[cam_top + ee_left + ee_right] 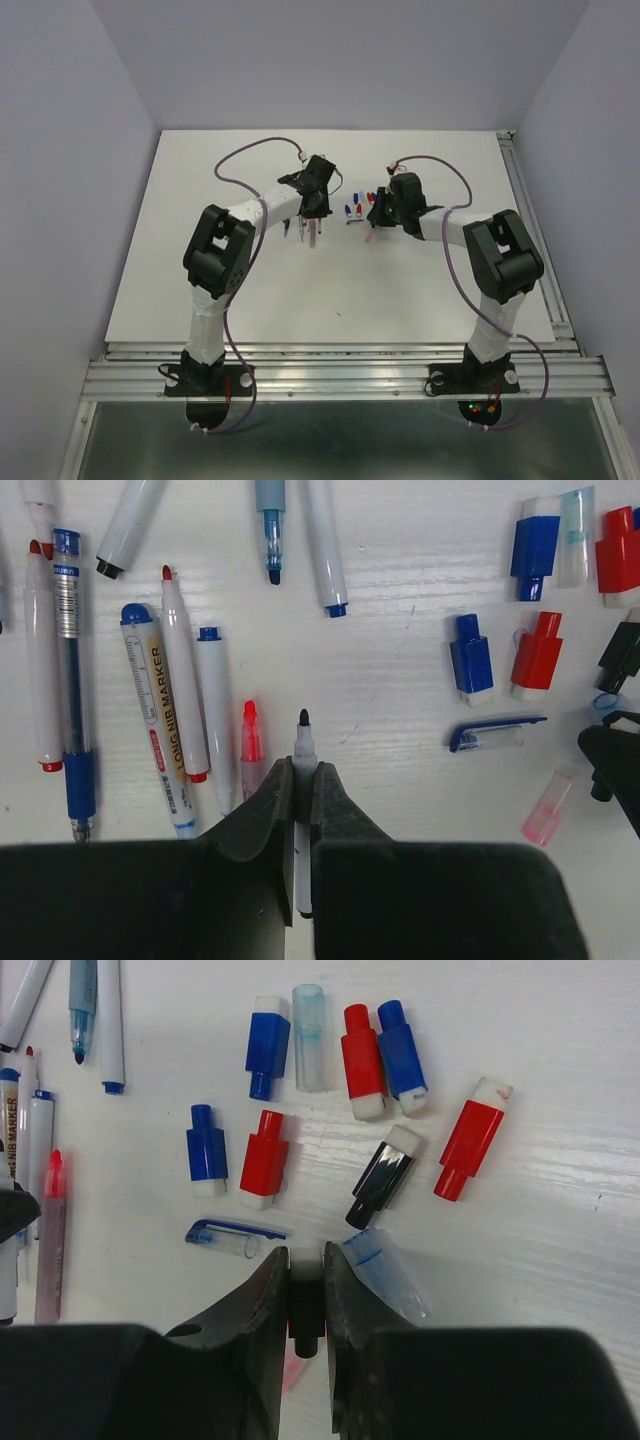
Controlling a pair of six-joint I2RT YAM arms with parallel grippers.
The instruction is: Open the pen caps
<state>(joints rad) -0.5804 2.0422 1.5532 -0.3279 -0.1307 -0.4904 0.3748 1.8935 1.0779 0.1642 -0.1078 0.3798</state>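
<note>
Sitting btwn R jaws: black cap (306, 1305)

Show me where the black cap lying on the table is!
In the right wrist view, the black cap lies tilted on the table just beyond the right gripper, between a red cap on its left and a tilted red cap on its right.

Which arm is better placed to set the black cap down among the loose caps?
Right. The right gripper is shut on the black cap, just beside the loose caps; the left gripper holds the black-tipped pen by the uncapped pens.
</note>
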